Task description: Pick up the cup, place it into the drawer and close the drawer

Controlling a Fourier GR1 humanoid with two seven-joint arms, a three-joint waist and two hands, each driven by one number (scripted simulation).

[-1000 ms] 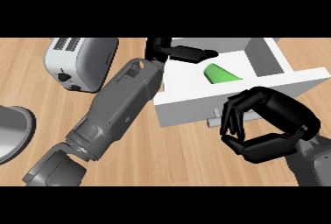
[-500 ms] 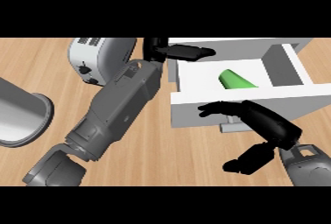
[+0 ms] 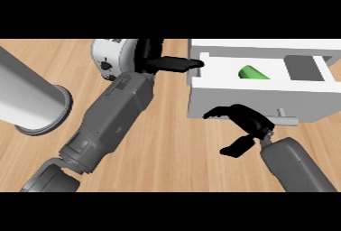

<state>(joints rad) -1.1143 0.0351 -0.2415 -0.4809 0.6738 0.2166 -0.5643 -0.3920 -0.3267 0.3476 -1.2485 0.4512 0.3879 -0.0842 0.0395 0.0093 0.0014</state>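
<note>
Green cup lies in drawer, seemingly beyond right robot hand.

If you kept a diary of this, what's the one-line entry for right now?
stage: close drawer | cup: green, inside open drawer | right hand: open, at drawer front | left hand: at drawer's left edge

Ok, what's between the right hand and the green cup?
In the head view, the drawer's white front panel stands between the right hand and the green cup lying inside the drawer.
</note>
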